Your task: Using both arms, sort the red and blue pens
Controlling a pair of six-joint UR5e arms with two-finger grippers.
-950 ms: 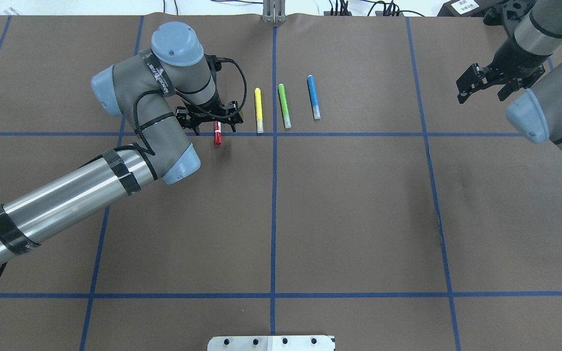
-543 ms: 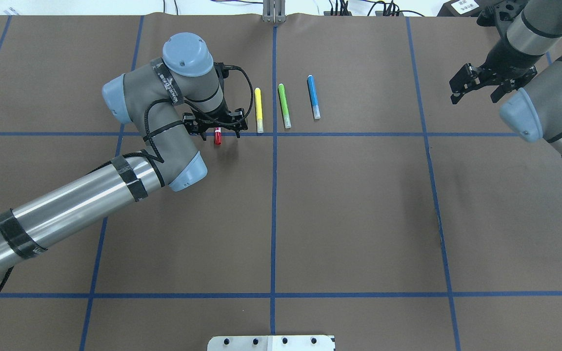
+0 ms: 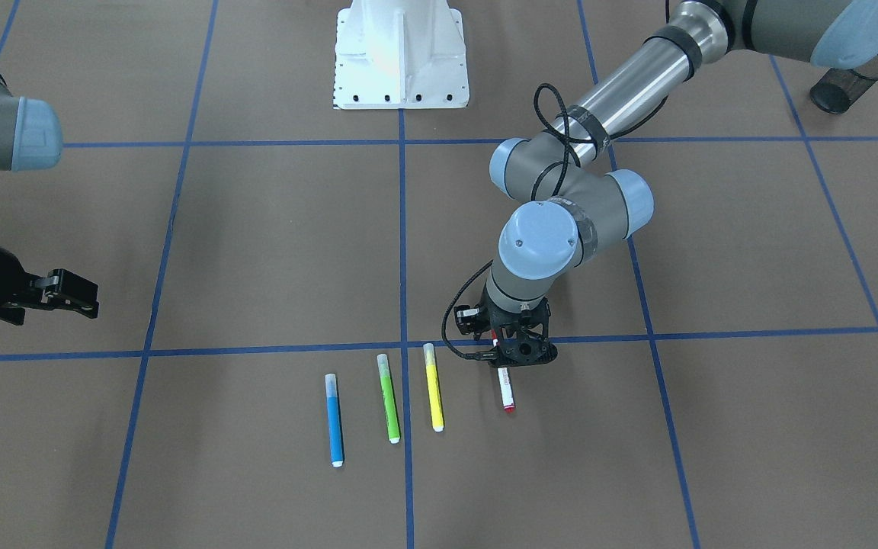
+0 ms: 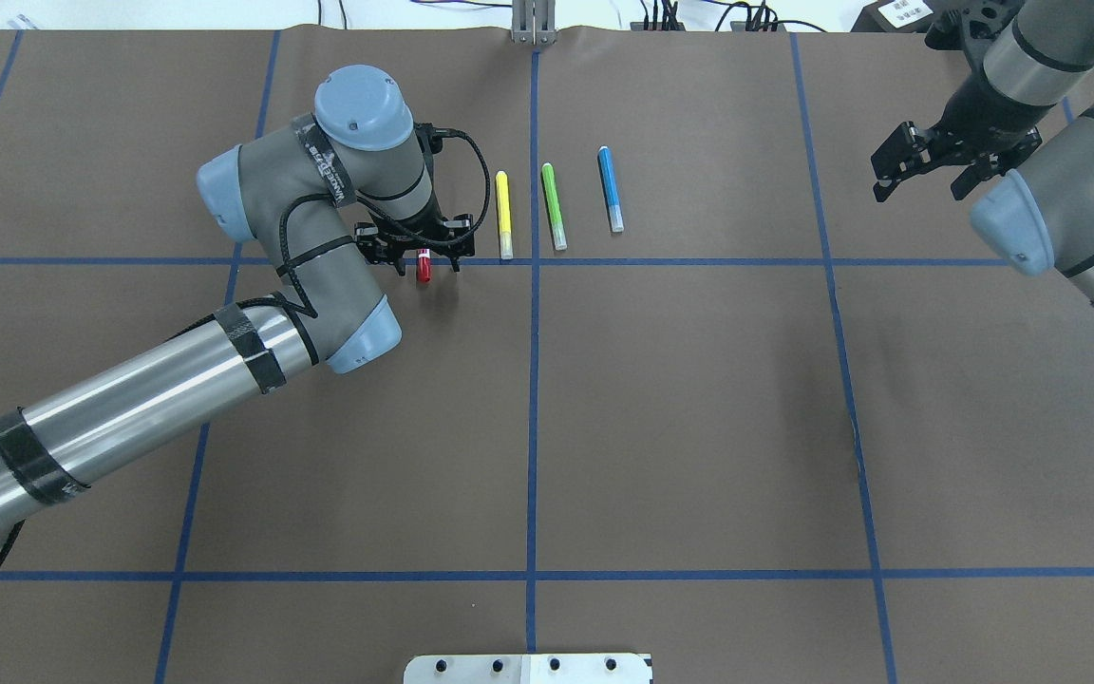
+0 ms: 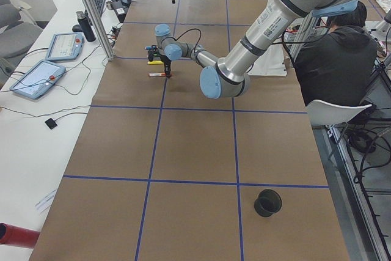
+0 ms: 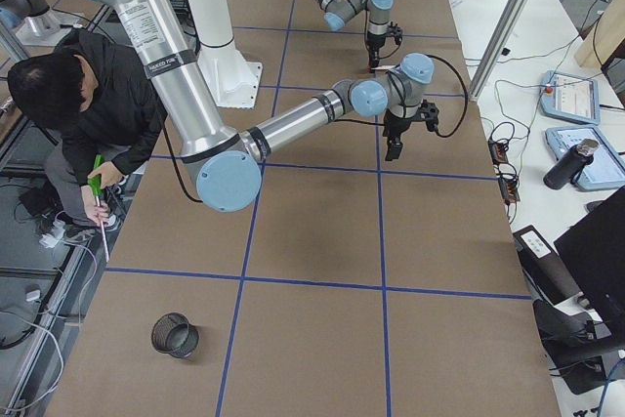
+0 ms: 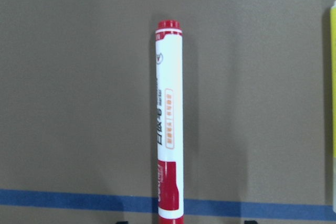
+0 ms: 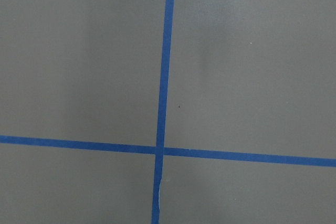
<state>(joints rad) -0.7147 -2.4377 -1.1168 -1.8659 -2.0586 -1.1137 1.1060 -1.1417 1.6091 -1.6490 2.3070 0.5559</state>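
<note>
1. The left gripper (image 4: pixel 426 258) is closing, low over the red pen (image 7: pixel 169 124), which lies flat across the tape line (image 4: pixel 699 261).
2. The jaws should be centred on the barrel and closed squarely before any lift.
3. The right gripper (image 4: pixel 919 188) is open, well apart from the blue pen (image 4: pixel 611 190).

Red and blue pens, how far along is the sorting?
Done: nothing visibly; both pens lie on the table. In hand: the left gripper, closing, straddles the red pen, not lifted. Left: grasping and moving it, then the blue pen, untouched beside the green marker, with the open right gripper far off.
</note>
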